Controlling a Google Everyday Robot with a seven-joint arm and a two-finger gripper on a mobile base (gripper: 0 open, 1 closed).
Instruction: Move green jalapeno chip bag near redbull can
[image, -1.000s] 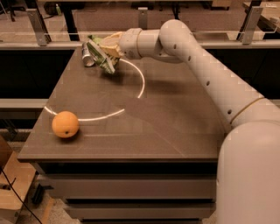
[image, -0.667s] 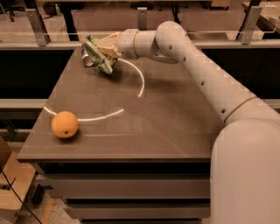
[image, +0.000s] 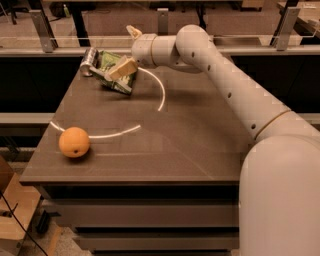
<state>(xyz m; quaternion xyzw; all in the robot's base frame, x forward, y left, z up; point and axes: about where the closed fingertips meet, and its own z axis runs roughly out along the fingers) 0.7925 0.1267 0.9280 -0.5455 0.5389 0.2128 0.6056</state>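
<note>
Gripper (image: 121, 69) sits just to the right of the redbull can (image: 89, 61), open over the green jalapeno chip bag (image: 111, 62), with one pale finger (image: 125, 66) lying across the bag's upper face. The bag lies right beside the can, tilted, and its far edge looks to be touching the can or a hair off it; I cannot tell which. Its lower edge appears to rest on the table (image: 190, 145). From the can the white arm (image: 225, 85) runs away to the right and toward the near side. The orange (image: 74, 142) lies well apart from the can, toward the near left corner of the table.

By my judgement the bag is light and soft: crinkled film holding air and chips, so it buckles under a pinch and does not keep its shape. Its skin is slick, and a shallow pinch could slide off. The chips inside would crush under a hard squeeze. The best hold is a flat seam or a folded edge, where film lies on film and nothing breaks. The can is small, slim and lying on its side, so it would roll from a light nudge of the bag. With the bag so close to the can, the task looks nearly done
</note>
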